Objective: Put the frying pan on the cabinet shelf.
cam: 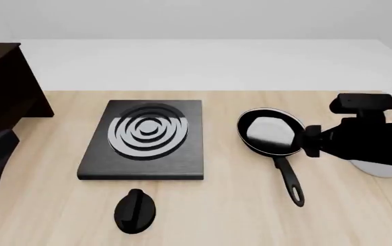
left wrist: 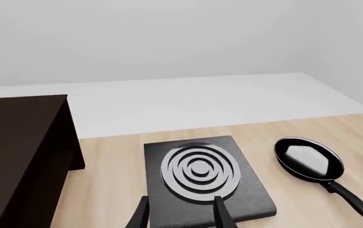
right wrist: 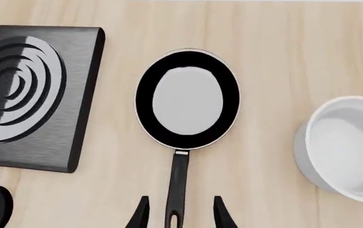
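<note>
Frying pan (cam: 270,132) is laid flat on the light wooden worktop (cam: 237,205), between stove plate (cam: 144,138) and white bowl (right wrist: 343,147). Both tools (right wrist: 177,211) (left wrist: 180,213) are spread, empty. Pale walls are seen behind.

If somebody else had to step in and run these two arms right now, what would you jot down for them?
Right gripper: open, fingers on either side of the frying pan handle's end, not closed on it.
Left gripper: open, holding nothing, above the near edge of the stove plate.
The pan sits flat on the tabletop, between the stove plate and the white bowl.
The cabinet stands at the table's far left; its shelf is not visible here.
Done: right arm lined up on the handle.
Left: close on the handle, lift, carry the pan across, and set it on the shelf.
</note>
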Available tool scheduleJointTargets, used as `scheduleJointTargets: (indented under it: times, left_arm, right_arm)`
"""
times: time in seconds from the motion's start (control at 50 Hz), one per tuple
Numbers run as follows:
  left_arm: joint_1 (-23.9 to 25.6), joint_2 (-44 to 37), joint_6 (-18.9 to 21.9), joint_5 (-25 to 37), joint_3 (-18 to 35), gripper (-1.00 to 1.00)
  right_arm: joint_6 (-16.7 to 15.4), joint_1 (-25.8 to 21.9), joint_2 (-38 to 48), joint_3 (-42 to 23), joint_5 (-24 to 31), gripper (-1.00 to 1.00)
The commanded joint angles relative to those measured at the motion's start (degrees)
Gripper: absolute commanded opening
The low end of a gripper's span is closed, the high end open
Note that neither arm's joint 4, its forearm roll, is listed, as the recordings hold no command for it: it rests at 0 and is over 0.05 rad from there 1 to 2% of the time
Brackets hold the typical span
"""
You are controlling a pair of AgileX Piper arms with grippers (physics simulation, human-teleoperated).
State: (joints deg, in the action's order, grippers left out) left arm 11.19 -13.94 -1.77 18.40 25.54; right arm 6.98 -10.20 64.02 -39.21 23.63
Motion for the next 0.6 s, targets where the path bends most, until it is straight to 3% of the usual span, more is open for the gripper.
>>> scheduleJointTargets:
  times: [0.02,0.6]
  left_arm:
    - [-0.19,0.11,-0.34,0.35,0.27,1.0]
    - [0.83,0.98,-1.22,0.28,-0.84,1.0]
  right_arm:
    - [0.11,-0.43,5.83,-0.13,-3.86,1.0]
    - [0.85,-2.33,15.03,0.29,-9.11,1.0]
